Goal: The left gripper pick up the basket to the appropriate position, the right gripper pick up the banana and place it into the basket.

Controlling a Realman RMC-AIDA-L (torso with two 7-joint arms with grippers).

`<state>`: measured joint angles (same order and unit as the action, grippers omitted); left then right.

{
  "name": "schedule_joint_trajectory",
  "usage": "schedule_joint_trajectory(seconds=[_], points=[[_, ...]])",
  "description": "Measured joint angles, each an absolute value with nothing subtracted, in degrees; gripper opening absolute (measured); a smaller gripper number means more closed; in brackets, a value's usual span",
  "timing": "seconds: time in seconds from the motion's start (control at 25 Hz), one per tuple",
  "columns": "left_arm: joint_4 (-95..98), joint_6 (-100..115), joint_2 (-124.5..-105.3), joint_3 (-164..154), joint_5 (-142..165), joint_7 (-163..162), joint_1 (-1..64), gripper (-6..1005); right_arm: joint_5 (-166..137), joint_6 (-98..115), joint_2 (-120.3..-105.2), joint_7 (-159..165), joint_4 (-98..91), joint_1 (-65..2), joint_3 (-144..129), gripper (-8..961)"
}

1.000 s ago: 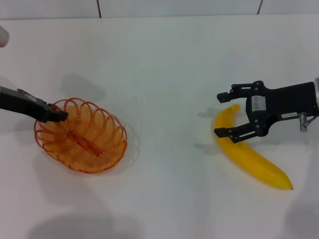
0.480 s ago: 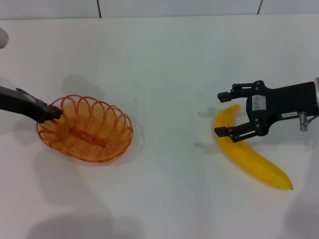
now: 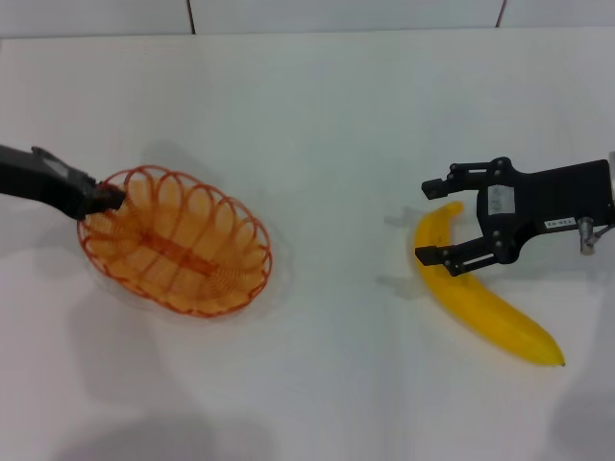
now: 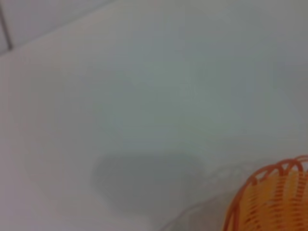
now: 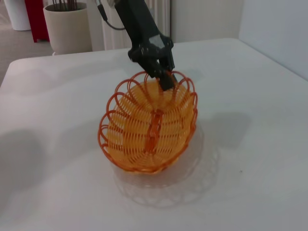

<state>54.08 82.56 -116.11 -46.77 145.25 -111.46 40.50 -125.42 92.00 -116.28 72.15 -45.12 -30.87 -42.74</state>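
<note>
Carried a little further toward the middle of the desk (image 3: 317, 125) over the last second: basket (image 3: 178, 242), now sitting higher and more to the right in the head view than a moment ago, and tipped differently, its left rim pinched by the left gripper (image 3: 101, 199). Clenched on that scalloped edge, judging by the right wrist view, where the black claw bites the wire loops and the basket hangs tilted, lifted off the desk with its shadow spread below. Probably mid-carry, then, with the placing of the basket not yet finished.

No shift on the other side. Parked over the stem end of the banana (image 3: 485, 303), fingers spread wide to either side of it: right gripper (image 3: 442, 219), not yet closed on anything. Banana lying flat on the desk, well apart from the basket, so the second half of the task not begun.

Shown only by the right wrist view: the tilt and lift of the basket, a pot in the background. From the left wrist view, merely a corner of orange rim (image 4: 274, 197) and bare desk. From the head view alone, the gap between basket and banana.
</note>
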Motion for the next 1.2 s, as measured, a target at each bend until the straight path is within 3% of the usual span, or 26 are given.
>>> schedule_joint_trajectory(seconds=[1.2], points=[[39.6, 72.6, -115.93, -45.0, 127.0, -108.2, 44.7, 61, -124.9, 92.3, -116.22, 73.6, -45.6, -31.2, -42.5, 905]])
